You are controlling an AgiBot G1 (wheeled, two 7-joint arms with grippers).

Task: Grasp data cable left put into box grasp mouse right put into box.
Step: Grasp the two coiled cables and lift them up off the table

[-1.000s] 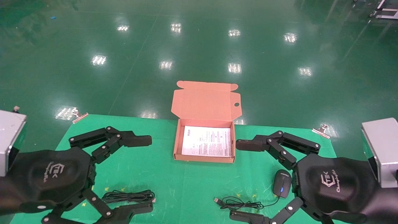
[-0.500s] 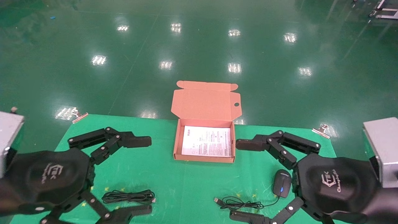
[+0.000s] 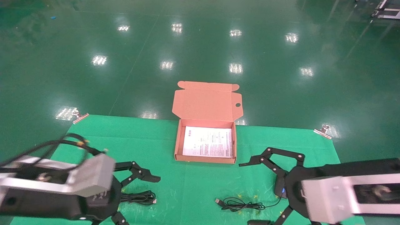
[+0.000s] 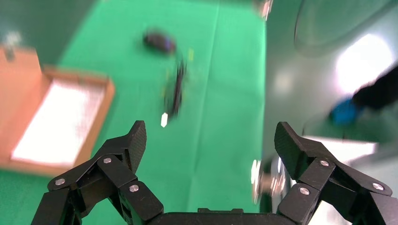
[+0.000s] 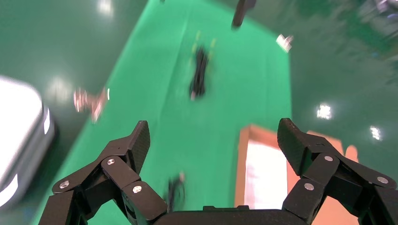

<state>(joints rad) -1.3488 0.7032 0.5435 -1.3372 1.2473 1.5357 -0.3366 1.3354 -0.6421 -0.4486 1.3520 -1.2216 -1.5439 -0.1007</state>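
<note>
Green-covered table [image 3: 162, 150], cloth held by metal clips at the far left corner [image 3: 80, 117] and far right corner [image 3: 322, 130]. On it: open box [image 3: 177, 147] at the far centre, white printed sheet [image 3: 207, 142] inside. Data cable [image 3: 139, 198] coiled flat at near left. Mouse [image 3: 279, 190] at near right, partly hidden, its loose cord [image 3: 240, 204] trailing left toward the table's middle, well apart from the data cable.

Box [image 3: 206, 103]: matt orange-brown cardboard, white printed paper sheet [image 3: 207, 142] inside. Mat [image 3: 187, 181]: green cloth, scuffed. Floor [image 3: 187, 47]: glossy green. Grippers: matt black plastic, metal rivets.
</note>
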